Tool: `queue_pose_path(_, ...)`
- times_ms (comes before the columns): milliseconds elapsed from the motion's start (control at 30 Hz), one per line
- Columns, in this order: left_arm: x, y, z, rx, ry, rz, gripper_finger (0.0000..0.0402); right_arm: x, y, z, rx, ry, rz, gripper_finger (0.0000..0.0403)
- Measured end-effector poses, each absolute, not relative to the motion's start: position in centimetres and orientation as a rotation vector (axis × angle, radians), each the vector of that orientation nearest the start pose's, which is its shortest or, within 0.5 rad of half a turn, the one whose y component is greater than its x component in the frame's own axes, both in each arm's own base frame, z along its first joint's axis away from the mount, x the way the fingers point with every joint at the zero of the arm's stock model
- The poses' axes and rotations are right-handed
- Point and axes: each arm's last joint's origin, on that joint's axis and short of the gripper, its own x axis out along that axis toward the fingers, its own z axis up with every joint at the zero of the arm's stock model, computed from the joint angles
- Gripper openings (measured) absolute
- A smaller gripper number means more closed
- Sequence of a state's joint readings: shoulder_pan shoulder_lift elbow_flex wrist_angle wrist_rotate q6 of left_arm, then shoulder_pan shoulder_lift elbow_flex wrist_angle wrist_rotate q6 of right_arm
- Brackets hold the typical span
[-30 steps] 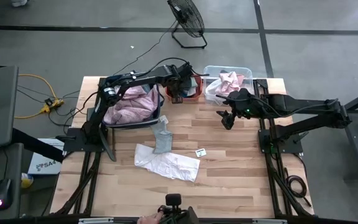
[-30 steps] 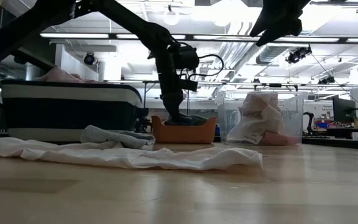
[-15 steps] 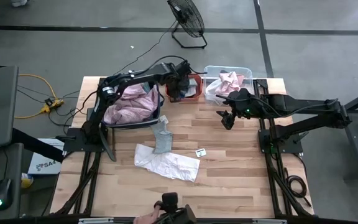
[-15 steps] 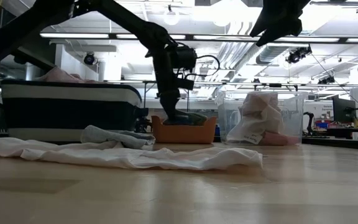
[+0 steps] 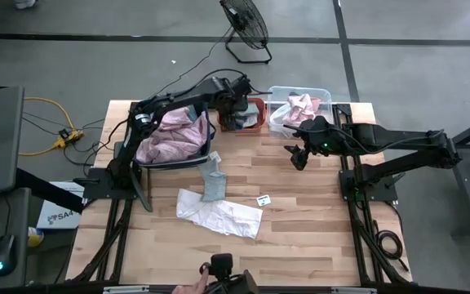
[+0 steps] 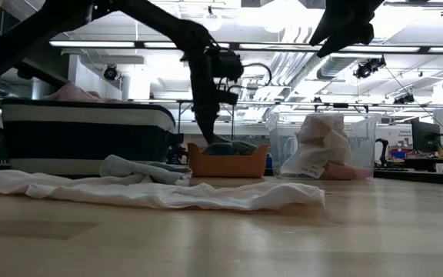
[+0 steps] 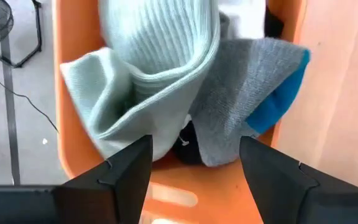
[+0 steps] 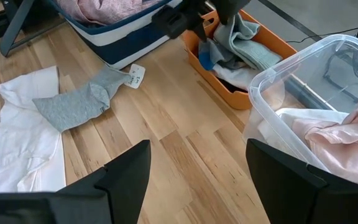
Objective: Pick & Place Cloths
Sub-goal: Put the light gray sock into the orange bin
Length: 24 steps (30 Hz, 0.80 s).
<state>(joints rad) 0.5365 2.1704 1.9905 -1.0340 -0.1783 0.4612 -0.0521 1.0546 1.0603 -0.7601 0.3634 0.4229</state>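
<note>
Landmark: orange bin (image 5: 254, 114) on tabletop (image 5: 300, 229).
Left hand (image 7: 194, 155): above bin, fingers now parted, empty; was shut lower in bin.
Grey-green cloth (image 7: 148, 68): released, in bin.
Right hand (image 5: 296, 155): beside bin, open, empty, unmoved.

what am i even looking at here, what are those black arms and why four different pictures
It is a robot with two dark arms at a wooden table, sorting cloths. One picture looks down from above, one looks level across the tabletop, and two come from cameras on the arms' wrists. The left claw hangs open over an orange bin that holds a pale green cloth and a grey one; it holds nothing. The right claw waits open and empty above the table. On the table lie a white cloth and a grey cloth. A striped basket holds pink fabric, and a clear bin holds more.
</note>
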Motion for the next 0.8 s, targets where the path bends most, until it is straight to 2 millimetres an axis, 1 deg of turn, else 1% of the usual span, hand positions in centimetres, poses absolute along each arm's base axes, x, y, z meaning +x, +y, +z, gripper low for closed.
queue_pose_path(100, 38.8, 23.6, 26.4, 0.154, 1.305, 0.349, 0.0237, 20.3, -2.1, 32.9, 0.28, 0.653, -0.545, 0.0256)
queue_pose_path(167, 38.5, 23.5, 27.2, 0.139, 1.312, 0.333, 0.0237, 20.3, -2.1, 33.0, 0.281, 0.654, -0.541, 0.0256)
queue_pose_path(333, 37.6, 22.4, 29.1, 0.004, 1.342, 0.207, 0.0237, 20.3, -2.1, 32.9, 0.281, 0.657, -0.539, 0.0256)
queue_pose_path(467, 36.9, 21.1, 29.6, -0.112, 1.395, 0.096, 0.0237, 20.3, -2.0, 32.9, 0.283, 0.666, -0.508, 0.0256)
queue_pose_path(533, 36.6, 20.2, 30.1, -0.136, 1.418, 0.055, 0.0237, 20.3, -1.9, 32.9, 0.277, 0.674, -0.485, 0.0256)
queue_pose_path(667, 36.6, 17.9, 31.3, -0.101, 1.408, 0.016, 0.0237, 20.3, -1.7, 32.9, 0.271, 0.681, -0.459, 0.0256)
queue_pose_path(800, 36.3, 15.2, 33.3, -0.06, 1.367, -0.007, 0.0237, 20.4, -1.3, 32.9, 0.258, 0.685, -0.439, 0.0256)
